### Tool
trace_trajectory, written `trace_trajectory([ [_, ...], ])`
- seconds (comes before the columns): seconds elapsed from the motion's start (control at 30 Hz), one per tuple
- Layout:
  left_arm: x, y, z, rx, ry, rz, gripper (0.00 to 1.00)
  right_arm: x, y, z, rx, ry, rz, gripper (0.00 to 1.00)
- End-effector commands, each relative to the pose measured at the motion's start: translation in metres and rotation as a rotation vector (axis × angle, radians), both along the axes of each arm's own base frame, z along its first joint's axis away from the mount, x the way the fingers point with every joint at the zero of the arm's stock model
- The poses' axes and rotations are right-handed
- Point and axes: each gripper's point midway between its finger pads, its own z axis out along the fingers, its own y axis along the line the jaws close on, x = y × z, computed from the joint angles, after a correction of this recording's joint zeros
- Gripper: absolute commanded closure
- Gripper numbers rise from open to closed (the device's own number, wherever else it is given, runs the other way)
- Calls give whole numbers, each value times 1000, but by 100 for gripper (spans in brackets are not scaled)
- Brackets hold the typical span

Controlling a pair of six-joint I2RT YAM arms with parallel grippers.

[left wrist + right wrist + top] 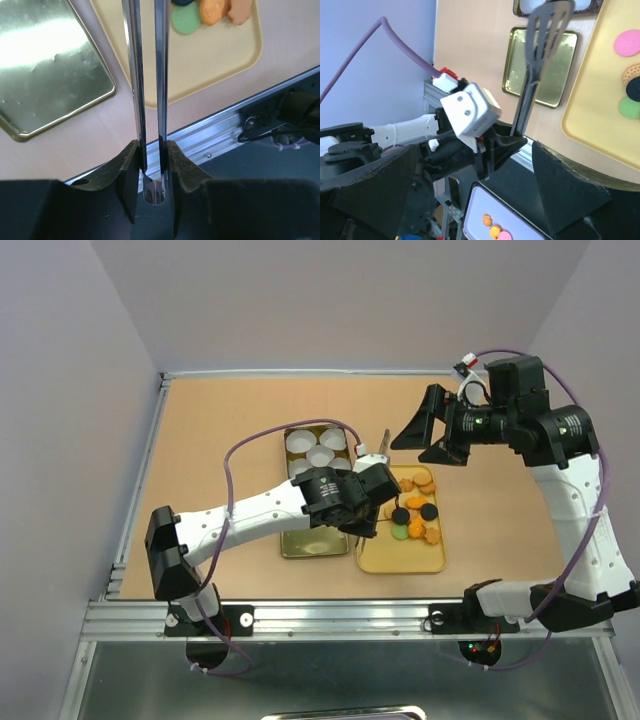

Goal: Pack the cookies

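Enclosing tan table (220, 420), lavender walls (330, 300); cookies (415, 508) on yellow tray (400, 558).

The table (220, 420) has a flat, light tan top, closed in by pale walls on the far side and both flanks, with an aluminium rail (330, 615) running along its near edge. Three things lie directly on it, grouped around the middle. A square gold tin (316, 428) with white paper liners (319, 456) in it sits farthest from the rail. Nearer, in line with it, lies a shallow gold tin (305, 545) with a bare, shiny bottom; the right wrist view seems to show a narrow strip of tabletop between the two. Just to the right of both lies a yellow tray (400, 558), a thin band of table separating it from the shallow tin.
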Motion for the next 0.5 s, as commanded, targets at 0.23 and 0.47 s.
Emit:
trace_trajectory([
  [0.23,9,12,201,-783,-249,54,100,-24,17,98,253,-277,102,0],
  [0.47,8,45,280,-1112,-403,6,100,-40,37,143,440,-328,293,0],
])
